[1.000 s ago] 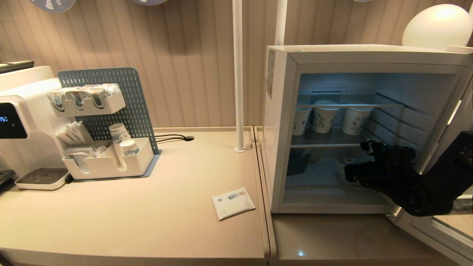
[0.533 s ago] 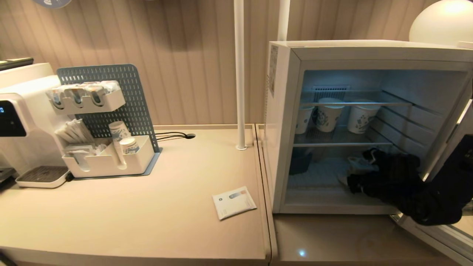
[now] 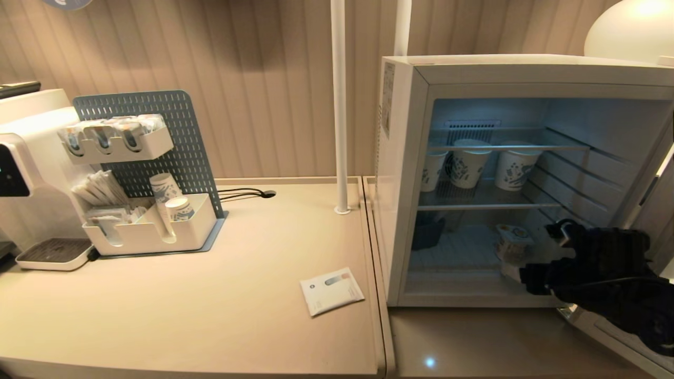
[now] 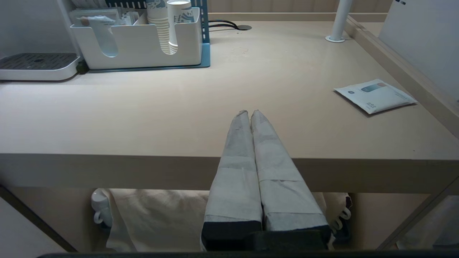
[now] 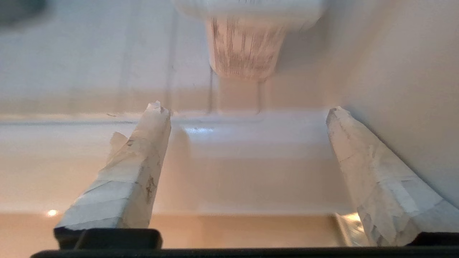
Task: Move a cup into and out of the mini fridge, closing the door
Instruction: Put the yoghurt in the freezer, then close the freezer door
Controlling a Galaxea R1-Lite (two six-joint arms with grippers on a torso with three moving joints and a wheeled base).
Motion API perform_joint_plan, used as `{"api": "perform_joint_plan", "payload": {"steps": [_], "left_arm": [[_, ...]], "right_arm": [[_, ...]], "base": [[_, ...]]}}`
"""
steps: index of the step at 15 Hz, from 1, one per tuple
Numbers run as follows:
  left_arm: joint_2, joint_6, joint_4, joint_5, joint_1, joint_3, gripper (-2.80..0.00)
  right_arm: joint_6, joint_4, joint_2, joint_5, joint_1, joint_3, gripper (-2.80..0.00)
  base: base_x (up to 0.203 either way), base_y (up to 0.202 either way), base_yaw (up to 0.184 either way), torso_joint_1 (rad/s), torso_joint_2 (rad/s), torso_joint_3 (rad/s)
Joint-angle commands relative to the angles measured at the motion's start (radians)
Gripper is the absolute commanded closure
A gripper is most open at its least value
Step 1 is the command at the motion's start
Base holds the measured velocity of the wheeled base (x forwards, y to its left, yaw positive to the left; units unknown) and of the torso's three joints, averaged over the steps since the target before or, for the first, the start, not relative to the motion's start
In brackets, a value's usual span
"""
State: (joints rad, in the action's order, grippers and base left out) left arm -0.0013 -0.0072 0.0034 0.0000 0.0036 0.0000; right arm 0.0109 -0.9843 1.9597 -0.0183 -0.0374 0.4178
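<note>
Left tool [image 4: 250,114] pressed together, parked at counter [image 4: 215,107] edge. Right tool [image 3: 532,252] spread wide, empty, at fridge [image 3: 405,158] mouth. Cup [image 3: 512,243] upright on fridge floor, just beyond fingers [image 5: 143,172]. Door [image 3: 621,331] open, right.

We note a beige counter [image 3: 210,295] across the lower frame. On it, far left: a white machine [image 3: 31,173] with drip tray [image 3: 52,252], then a white organizer [image 3: 152,231] on a blue pegboard stand. A white packet [image 3: 331,289] lies lower centre. A white pole [image 3: 339,105] stands at centre. The fridge [image 3: 400,184] sits at right.
</note>
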Motion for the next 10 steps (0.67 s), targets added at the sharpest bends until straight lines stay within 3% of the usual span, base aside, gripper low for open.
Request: {"api": "perform_joint_plan", "payload": {"steps": [1, 6, 7, 8, 10], "left_arm": [[0.001, 0.000, 0.000, 0.000, -0.001, 0.000, 0.00], [0.001, 0.000, 0.000, 0.000, -0.001, 0.000, 0.00], [0.001, 0.000, 0.000, 0.000, -0.001, 0.000, 0.00], [0.001, 0.000, 0.000, 0.000, -0.001, 0.000, 0.00], [0.001, 0.000, 0.000, 0.000, -0.001, 0.000, 0.00]], "right_arm": [[0.003, -0.013, -0.150, -0.004, 0.012, -0.045, -2.80], [0.014, 0.019, -0.482, -0.003, 0.020, -0.165, -2.80], [0.016, 0.047, -0.581, -0.002, 0.020, -0.185, -1.84], [0.016, 0.100, -0.694, -0.002, 0.020, -0.198, 0.00], [0.011, 0.317, -0.959, -0.002, 0.020, -0.182, 0.00]], "base": [[0.000, 0.000, 0.000, 0.000, 0.00, 0.000], [0.000, 0.000, 0.000, 0.000, 0.00, 0.000], [0.000, 0.000, 0.000, 0.000, 0.00, 0.000], [0.000, 0.000, 0.000, 0.000, 0.00, 0.000], [0.000, 0.000, 0.000, 0.000, 0.00, 0.000]]}}
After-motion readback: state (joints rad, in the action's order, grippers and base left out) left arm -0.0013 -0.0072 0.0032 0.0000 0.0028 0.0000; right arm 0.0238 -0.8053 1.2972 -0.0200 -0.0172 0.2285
